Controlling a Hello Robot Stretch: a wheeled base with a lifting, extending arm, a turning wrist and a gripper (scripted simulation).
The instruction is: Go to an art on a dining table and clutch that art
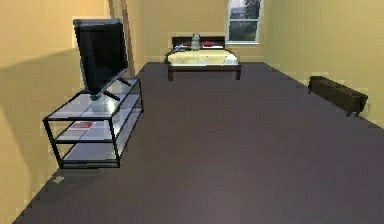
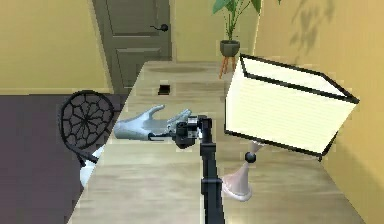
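A pale silver hand-shaped sculpture point(image 2: 140, 124) lies on the light wooden dining table point(image 2: 150, 190) in the arm side view, near the table's left edge. The dark arm rises from the bottom edge, and the gripper point(image 2: 168, 132) at its far end reaches up against the sculpture's fingertip end. With the sculpture on the tabletop right at the fingers, I cannot tell whether the gripper holds anything.
A lamp point(image 2: 243, 178) with a large white shade point(image 2: 285, 105) stands just right of the arm. A black wire chair point(image 2: 90, 120) sits at the table's left; a small dark item point(image 2: 165, 90), potted plant point(image 2: 232, 35) and grey door point(image 2: 140, 40) lie beyond. Ahead: TV point(image 1: 98, 55) on a glass stand point(image 1: 95, 125), bed point(image 1: 203, 60), dark bench point(image 1: 338, 94), open dark floor.
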